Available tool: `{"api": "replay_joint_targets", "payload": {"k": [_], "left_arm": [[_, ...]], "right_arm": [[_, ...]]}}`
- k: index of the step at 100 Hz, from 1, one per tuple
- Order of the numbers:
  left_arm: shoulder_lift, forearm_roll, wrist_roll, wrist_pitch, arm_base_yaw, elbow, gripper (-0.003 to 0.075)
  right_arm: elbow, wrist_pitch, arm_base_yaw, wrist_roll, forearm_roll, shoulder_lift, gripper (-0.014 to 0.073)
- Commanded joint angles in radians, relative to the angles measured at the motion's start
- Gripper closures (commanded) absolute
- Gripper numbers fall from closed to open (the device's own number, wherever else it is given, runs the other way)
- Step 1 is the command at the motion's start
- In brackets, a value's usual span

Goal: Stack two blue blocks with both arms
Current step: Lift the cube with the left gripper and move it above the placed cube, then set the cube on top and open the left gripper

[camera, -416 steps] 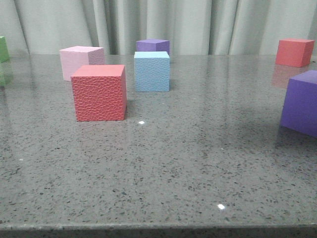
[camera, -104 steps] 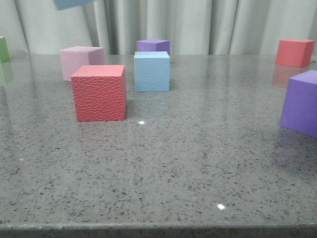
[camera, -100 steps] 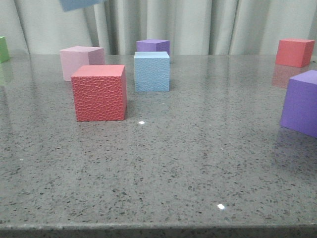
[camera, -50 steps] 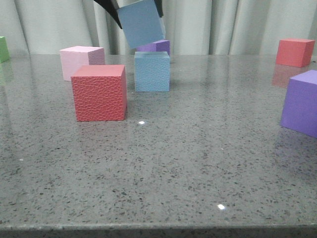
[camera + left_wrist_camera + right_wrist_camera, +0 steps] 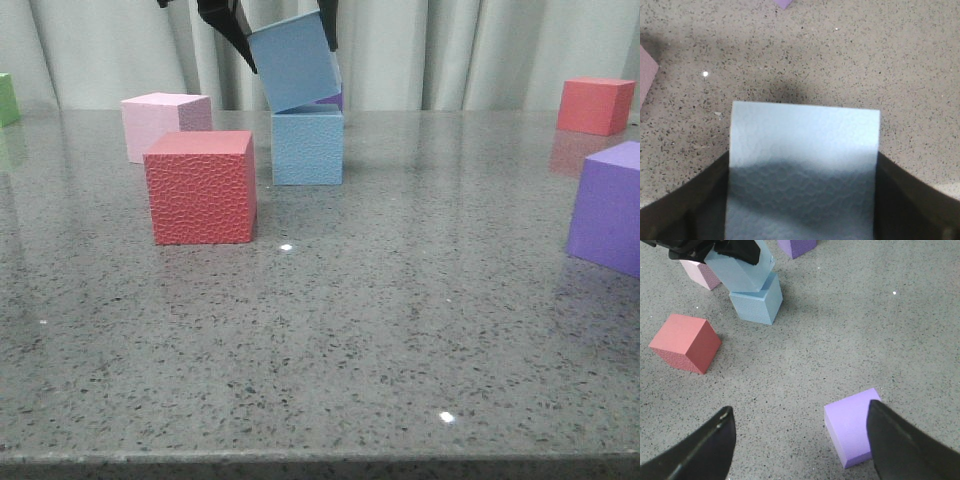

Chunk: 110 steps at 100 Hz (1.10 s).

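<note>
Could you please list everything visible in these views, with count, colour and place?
Pale blue foam cubes: two; the pebbly lower cube stands on the table mid-back, the smoother upper cube is tilted just above it, between the left gripper's fingers.
Red pebbly foam cube: one, front left of the blue pair.
Second red cube: one, far right back.
Pink foam cube: one, behind the near red cube.
Purple cubes: two; near one at the right edge, small far one behind the blue pair.
Green cube: one, far left edge.
Grey speckled table: one.
Grey curtain: behind.
Left gripper: opening around the upper cube.
Right gripper: open, above the table.
</note>
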Motion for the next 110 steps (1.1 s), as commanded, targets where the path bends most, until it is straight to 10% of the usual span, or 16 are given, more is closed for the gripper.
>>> {"api": "replay_joint_targets", "payload": {"k": [1,49,110], "left_arm": [[-0.059,0.002,-0.008,-0.045,-0.007,-0.034,0.0226],[-0.073,0.004,-0.003,0.029,-0.025,-0.121,0.0148],[-0.17,0.28,0.096,0.143,-0.336,-0.172,0.0153]], "right_arm": [[-0.021,-0.055,-0.004,-0.007,-0.032,-0.007,0.0045],[-0.021,-0.056,-0.004,-0.007,-0.036,-0.007,0.0045],[-0.016,-0.071,-0.004,-0.007,-0.044,-0.017,0.0045]]}}
